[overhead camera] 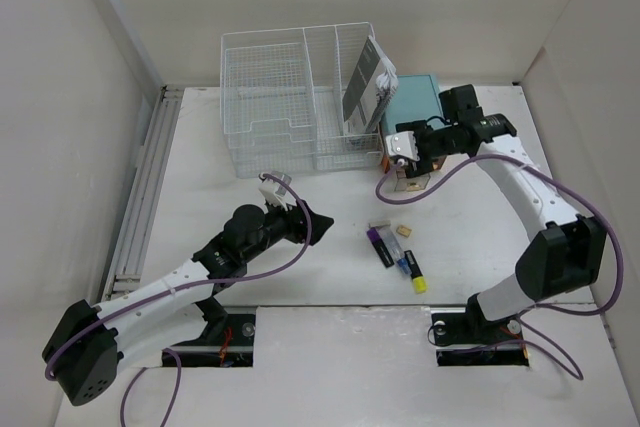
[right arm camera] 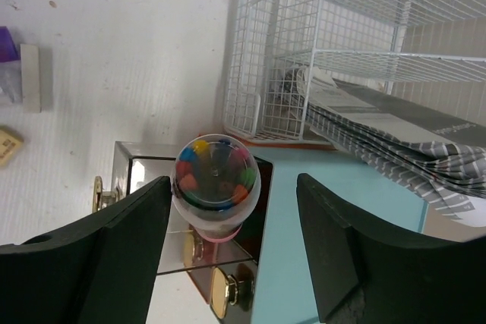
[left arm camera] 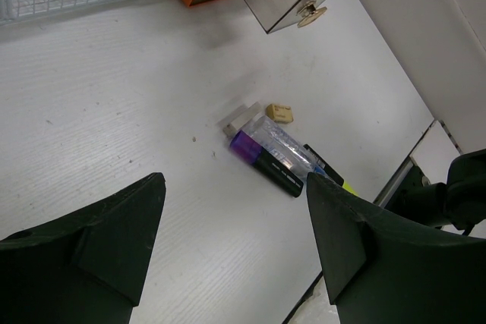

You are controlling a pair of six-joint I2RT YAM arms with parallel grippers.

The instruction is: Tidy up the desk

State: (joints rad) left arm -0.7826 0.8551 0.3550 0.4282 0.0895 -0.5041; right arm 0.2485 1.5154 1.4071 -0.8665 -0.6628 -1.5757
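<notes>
The left gripper [overhead camera: 312, 215] hangs over the desk [overhead camera: 200, 177] with its two fingers [left arm camera: 114, 240] spread wide and nothing between them. In the left wrist view bare desk [left arm camera: 114, 96] fills the gap between the fingertips and runs on ahead of them. Just beyond the tips lies a purple marker [left arm camera: 266, 157], with a clear tube touching its far side and a yellow-capped marker [left arm camera: 328, 174] beyond that. A small white block [left arm camera: 241, 117] and a tan block [left arm camera: 279, 113] sit a little further out. None of these touches the fingers.

The right gripper [overhead camera: 405, 147] is at the back of the desk, beside a teal box [overhead camera: 420, 97] and a wire basket [overhead camera: 290, 97]. Its fingers [right arm camera: 114, 248] stand on either side of a clear round tub [right arm camera: 216, 180] filled with small coloured pieces. The tub sits in a clear drawer [right arm camera: 144, 165] pulled out of the teal box [right arm camera: 304, 225]. The finger on the left of the wrist view is right against the tub. A plain gap shows between the tub and the other finger, so the fingers are let go rather than clamped. Past the fingertips the wire basket [right arm camera: 304, 51] stands on the desk [right arm camera: 114, 36], with a grey-striped booklet [right arm camera: 395, 130] leaning in it.

From above, the desk lies under both pairs of fingers, its ribbed rail [overhead camera: 140, 197] well off to the left of the left gripper.
</notes>
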